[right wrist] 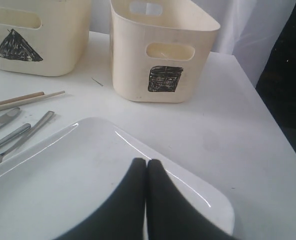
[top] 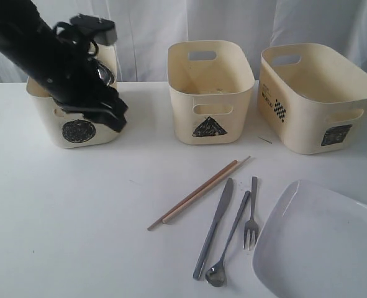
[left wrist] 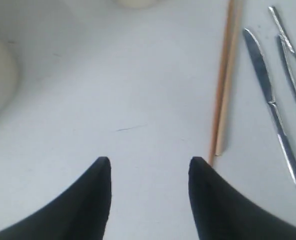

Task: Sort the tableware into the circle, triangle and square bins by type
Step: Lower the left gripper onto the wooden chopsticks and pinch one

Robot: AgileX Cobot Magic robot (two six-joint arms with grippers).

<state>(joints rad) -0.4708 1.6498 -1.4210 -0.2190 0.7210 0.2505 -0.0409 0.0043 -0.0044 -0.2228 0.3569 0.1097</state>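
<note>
Nearest the exterior camera lies the large white plate (top: 320, 248), directly beneath the right gripper (right wrist: 146, 163). That gripper's fingers are pressed together and clamp nothing; contact with the plate cannot be determined. Ahead of it stands the square bin (right wrist: 160, 50). The left gripper (left wrist: 149, 160) has its fingers apart and empty, and it hangs in front of the circle bin (top: 77, 130). Ahead of this gripper and offset toward the right arm's side lie the chopsticks (left wrist: 223, 85), flat on the table. Beyond them, farther to the same side, lie the knife (left wrist: 270, 95), spoon (top: 230, 242) and fork (top: 252, 214). The chopsticks' long axis runs roughly square to the left gripper's closing line, which appears to suit a pinch after a sideways shift and a descent. The left gripper is judged the better placed for them, and the triangle bin (top: 209, 93) is their probable destination.
</note>
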